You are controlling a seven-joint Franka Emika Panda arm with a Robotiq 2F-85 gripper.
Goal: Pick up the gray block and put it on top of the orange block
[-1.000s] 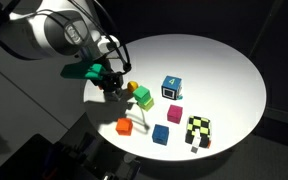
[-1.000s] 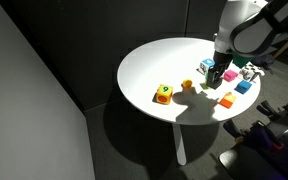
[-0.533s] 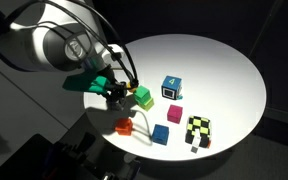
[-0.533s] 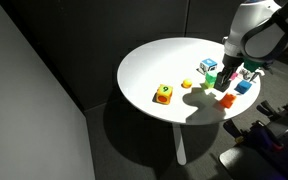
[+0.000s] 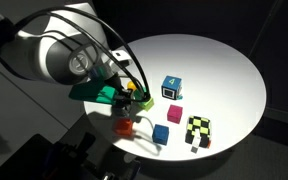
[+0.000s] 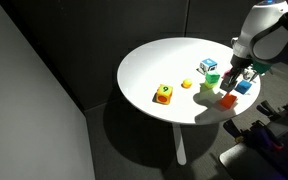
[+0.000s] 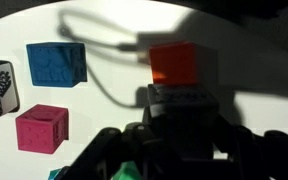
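The big round white table [image 5: 224, 70] holds all the blocks but the gray one. The robot arm [image 5: 54, 60] bends down over the orange block [image 5: 125, 127], which sits near the table's edge. Its gripper [image 7: 181, 118] hangs right above the orange block, with its fingers squeezed shut on the gray block [image 7: 181, 100]. So the gray block is just over the orange one (I cannot tell if they touch). In the wrist view, a blue block [image 7: 56, 64] sits left of the orange block, and a pink block [image 7: 41, 128] lies near the blue one. A black-and-yellow checkered block [image 5: 198, 130] stands farther from the orange block, past the pink one.
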